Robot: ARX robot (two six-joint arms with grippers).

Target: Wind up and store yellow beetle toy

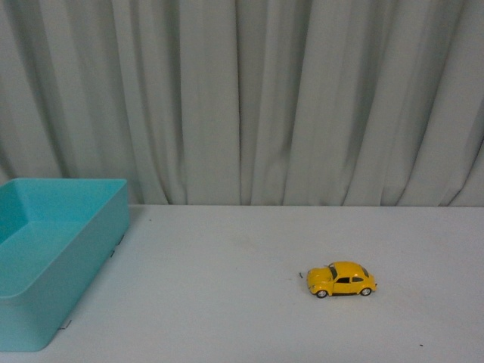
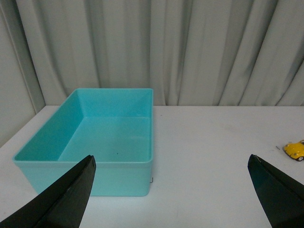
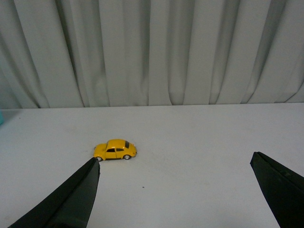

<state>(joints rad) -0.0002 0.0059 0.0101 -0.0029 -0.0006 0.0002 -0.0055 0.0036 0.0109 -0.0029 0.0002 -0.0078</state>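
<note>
The yellow beetle toy (image 1: pixel 342 279) stands on its wheels on the white table, right of the middle, nose pointing left. It also shows in the right wrist view (image 3: pixel 115 149) and at the edge of the left wrist view (image 2: pixel 295 150). My right gripper (image 3: pixel 175 161) is open and empty, well short of the toy, which sits just beyond one fingertip (image 3: pixel 90 175). My left gripper (image 2: pixel 171 164) is open and empty, in front of the turquoise bin (image 2: pixel 109 164), far from the toy. Neither arm shows in the front view.
The empty turquoise bin (image 1: pixel 91 242) stands at the table's left side. A grey pleated curtain (image 1: pixel 242 98) hangs behind the table's far edge. White tabletop (image 1: pixel 227 257) lies between bin and toy.
</note>
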